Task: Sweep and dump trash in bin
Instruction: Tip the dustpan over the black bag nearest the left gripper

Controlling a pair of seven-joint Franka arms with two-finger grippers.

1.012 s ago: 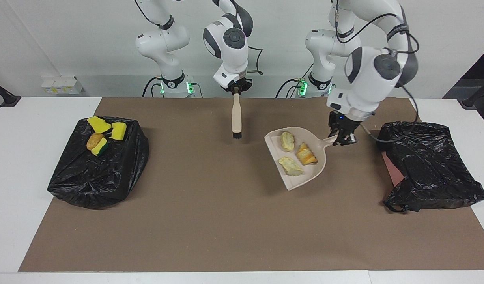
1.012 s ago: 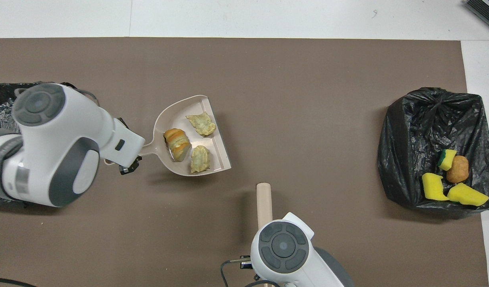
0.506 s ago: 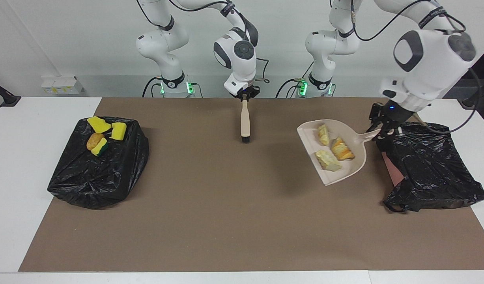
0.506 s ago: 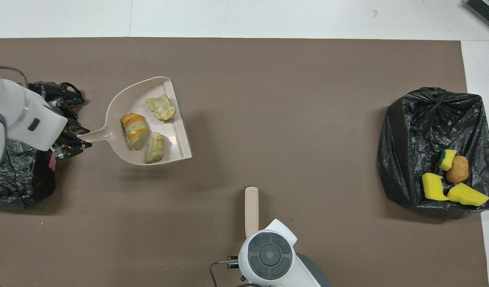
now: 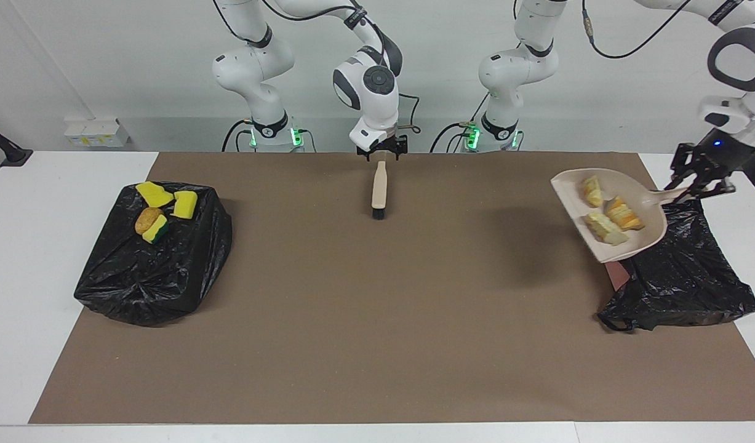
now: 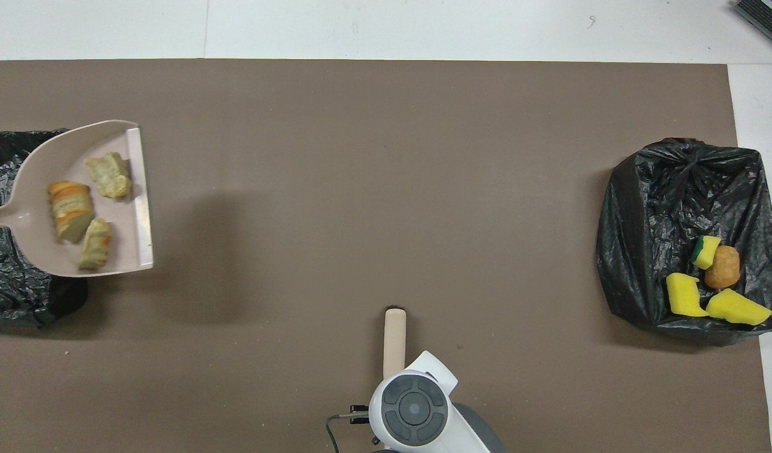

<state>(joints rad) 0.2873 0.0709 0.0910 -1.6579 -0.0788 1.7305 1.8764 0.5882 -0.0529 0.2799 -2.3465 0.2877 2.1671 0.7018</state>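
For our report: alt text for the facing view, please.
The left tool holds a dustpan with three scraps at the edge of a black bag; the right tool is above the brush handle. Another bag carries sponge pieces.

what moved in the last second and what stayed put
The left gripper carried the beige plastic dustpan with three bread scraps to over the black bag-lined bin. The right gripper opened above the beige brush. The other bin's sponges stayed.
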